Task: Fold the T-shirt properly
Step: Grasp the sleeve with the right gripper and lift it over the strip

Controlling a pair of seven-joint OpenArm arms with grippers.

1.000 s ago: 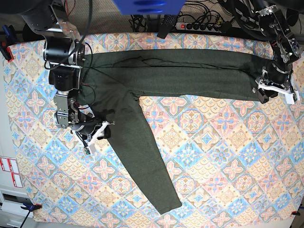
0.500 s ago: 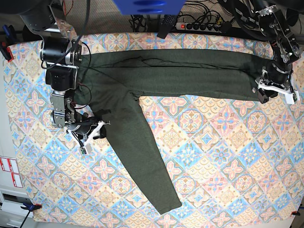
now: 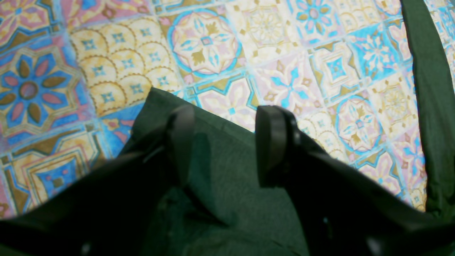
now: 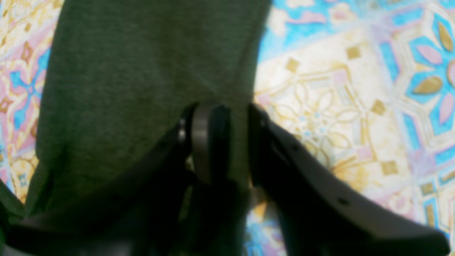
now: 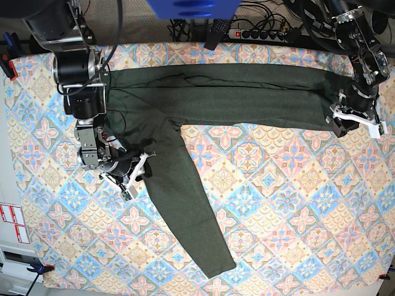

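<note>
The dark olive T-shirt (image 5: 234, 92) lies flat along the far side of the table, with one long sleeve running diagonally down to the front middle. My left gripper (image 5: 355, 120) is at the shirt's right end. In the left wrist view it (image 3: 227, 142) is open, its fingers astride the cloth end (image 3: 227, 185) lying flat beneath. My right gripper (image 5: 139, 169) is at the shirt's left lower edge. In the right wrist view it (image 4: 236, 142) is part open, its fingers astride the edge of the cloth (image 4: 142, 71), not yet closed on it.
A patterned tile-print cloth (image 5: 278, 203) covers the table. A power strip (image 5: 259, 32) and cables lie behind the far edge. A blue object (image 5: 191, 7) hangs at top centre. A red clamp (image 5: 6, 63) sits at the left edge.
My right gripper drew slightly left off the shirt, then came back right onto its left lower edge. The left arm has barely moved.
</note>
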